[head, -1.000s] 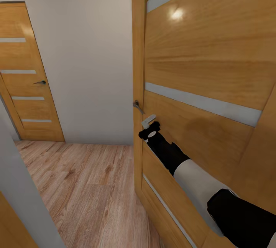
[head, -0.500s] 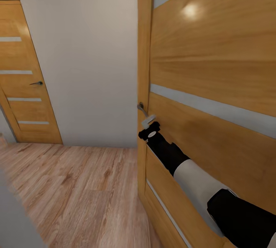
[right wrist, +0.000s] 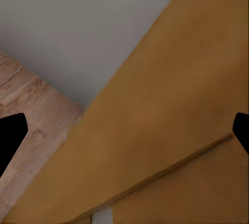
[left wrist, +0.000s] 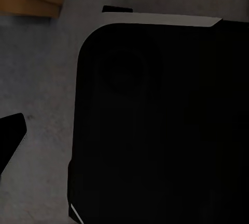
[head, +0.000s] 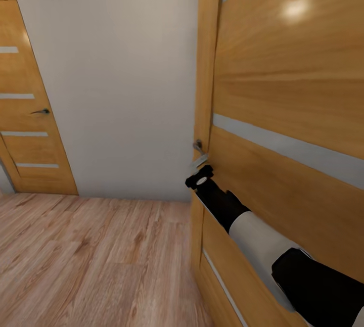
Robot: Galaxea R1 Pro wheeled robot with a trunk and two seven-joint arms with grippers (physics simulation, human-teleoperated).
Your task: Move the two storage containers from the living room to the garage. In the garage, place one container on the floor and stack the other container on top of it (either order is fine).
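The two storage containers are out of view, and so are the living room and the garage. I am in a narrow hallway with a light wood plank floor (head: 91,256). My right arm reaches forward to an orange wooden door (head: 283,114) close on my right. My right gripper (head: 201,164) is just below the door's metal handle (head: 197,145). In the right wrist view its fingertips (right wrist: 11,135) stand far apart against the door panel, with nothing between them. One dark fingertip (left wrist: 11,140) of my left gripper shows beside a black part of the robot's body (left wrist: 155,120).
A second orange door (head: 25,114) with a dark handle (head: 40,111) stands shut at the far left. A plain white wall (head: 126,79) closes the hallway ahead. Bare plank floor lies between me and that wall.
The near door's edge and handle have shifted right in the picture, and the far door slightly left. A grey wall corner at lower left has left the view. The right arm holds its pose.
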